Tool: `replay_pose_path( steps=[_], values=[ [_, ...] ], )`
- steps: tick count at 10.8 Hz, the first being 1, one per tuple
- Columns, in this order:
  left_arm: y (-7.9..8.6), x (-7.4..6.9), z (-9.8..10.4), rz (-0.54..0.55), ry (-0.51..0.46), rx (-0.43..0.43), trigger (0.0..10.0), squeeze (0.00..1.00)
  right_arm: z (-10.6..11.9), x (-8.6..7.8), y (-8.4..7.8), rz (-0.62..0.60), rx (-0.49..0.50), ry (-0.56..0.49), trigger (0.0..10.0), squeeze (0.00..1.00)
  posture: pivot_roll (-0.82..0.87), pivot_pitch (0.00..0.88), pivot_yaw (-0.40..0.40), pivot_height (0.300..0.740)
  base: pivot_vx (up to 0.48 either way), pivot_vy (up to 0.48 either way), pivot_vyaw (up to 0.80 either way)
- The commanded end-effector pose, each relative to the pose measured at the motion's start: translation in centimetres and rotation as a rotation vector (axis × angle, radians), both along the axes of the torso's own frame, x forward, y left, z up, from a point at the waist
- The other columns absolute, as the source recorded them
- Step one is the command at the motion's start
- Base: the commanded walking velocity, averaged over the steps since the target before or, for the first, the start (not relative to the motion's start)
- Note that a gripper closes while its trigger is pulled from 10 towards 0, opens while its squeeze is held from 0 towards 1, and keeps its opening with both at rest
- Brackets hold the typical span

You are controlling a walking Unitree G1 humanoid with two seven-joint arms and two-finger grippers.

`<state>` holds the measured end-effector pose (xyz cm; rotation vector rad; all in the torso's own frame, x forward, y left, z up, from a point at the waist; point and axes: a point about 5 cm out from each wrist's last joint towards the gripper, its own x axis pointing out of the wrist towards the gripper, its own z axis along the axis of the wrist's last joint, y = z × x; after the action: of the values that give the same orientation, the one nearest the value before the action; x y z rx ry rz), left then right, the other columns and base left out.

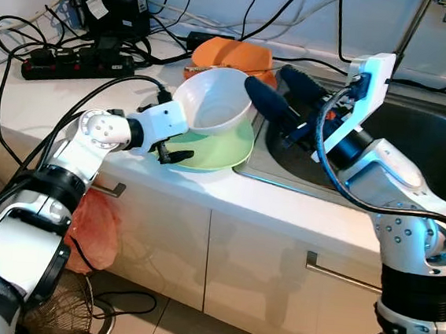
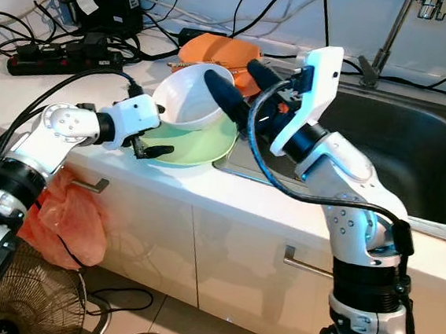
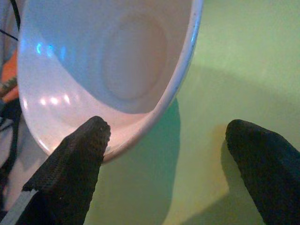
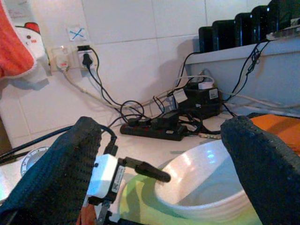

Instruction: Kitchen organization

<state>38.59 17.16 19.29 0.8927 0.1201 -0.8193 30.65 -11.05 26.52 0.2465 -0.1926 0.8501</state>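
The left gripper (image 1: 173,148) sits at the counter's front edge with its fingers spread. One black finger (image 3: 77,157) is at the rim of the white bowl (image 1: 212,101), on its open inner side; the other (image 3: 265,164) is out over the green plate (image 1: 228,150). The bowl does not appear to be pinched between them.

The white bowl lies tilted in the green plate, which rests on the countertop (image 1: 47,110) just beside the sink (image 1: 438,148). The bowl's lower rim rests on the plate and its opening faces up and to the left, away from the sink. It has no long axis worth noting, being round; its axis of symmetry leans away from upright.

The right gripper (image 1: 282,90) hangs just beyond the bowl, over the sink's near corner, fingers wide apart and holding nothing. Its wrist view looks between them at the bowl and plate below.

Behind the plate lies an orange item (image 1: 234,55), identity uncertain. Farther back, a black power strip (image 1: 75,64) and a tangle of cables lie against the tiled wall.

Judgement: the step in hand is taking hold of or separating the bowl from the plate. The next move calls for one gripper to close across the bowl's rim wall while the plate is kept from sliding toward the counter edge.
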Motion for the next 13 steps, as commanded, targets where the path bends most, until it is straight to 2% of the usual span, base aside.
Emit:
replay_pose_path(
  steps=[1,4,5,6,7,8,10,11,12,13],
  values=[
    [-0.4,0.5,1.3,-0.006,-0.073,0.038,10.0,0.00,-0.1,-0.4,0.4,0.013,-0.005,-0.002,10.0,0.00,0.20,0.000,0.031,0.740,0.000,0.000,0.00],
    [-0.4,1.3,2.7,0.040,-0.214,0.119,10.0,0.00,-0.1,-0.2,0.5,0.006,0.002,0.000,10.0,0.00,0.21,0.000,0.024,0.740,0.000,0.000,0.00],
    [-1.0,1.5,3.1,0.025,-0.239,0.117,10.0,0.00,-0.1,-0.2,0.6,0.007,0.003,0.001,10.0,0.00,0.21,0.002,0.020,0.740,0.000,0.000,0.00],
    [-1.7,1.5,2.8,-0.006,-0.229,0.118,8.6,0.00,0.0,-0.1,0.7,0.016,0.001,-0.002,10.0,0.00,0.21,0.000,0.018,0.740,0.000,0.000,0.00],
    [-2.1,1.4,2.1,-0.029,-0.200,0.135,6.4,0.00,0.1,-0.2,0.7,0.019,0.000,-0.005,10.0,0.00,0.21,0.001,0.017,0.740,0.000,0.000,0.00],
    [-3.0,1.2,1.1,-0.071,-0.166,0.153,10.0,0.00,0.1,-0.2,0.7,0.017,0.001,-0.005,10.0,0.00,0.20,0.002,0.019,0.740,0.000,0.000,0.00],
    [-3.5,1.1,0.4,-0.086,-0.148,0.167,10.0,0.00,0.1,-0.2,0.7,0.017,0.004,-0.004,10.0,0.00,0.20,0.006,0.020,0.740,0.000,0.000,0.00],
    [-3.6,1.1,0.1,-0.081,-0.143,0.165,3.6,0.00,0.0,-0.3,0.7,0.019,0.004,-0.001,10.0,0.00,0.20,0.009,0.020,0.740,0.000,0.000,0.00],
    [-3.7,1.1,0.0,-0.076,-0.133,0.156,0.0,0.00,0.0,-0.3,0.7,0.021,0.002,0.000,10.0,0.00,0.20,0.009,0.019,0.740,0.000,0.000,0.00],
    [-3.7,1.1,0.0,-0.074,-0.136,0.157,0.0,0.00,0.0,-0.3,0.7,0.019,0.003,0.001,10.0,0.00,0.20,0.007,0.018,0.740,0.000,0.000,0.00]
  ],
)
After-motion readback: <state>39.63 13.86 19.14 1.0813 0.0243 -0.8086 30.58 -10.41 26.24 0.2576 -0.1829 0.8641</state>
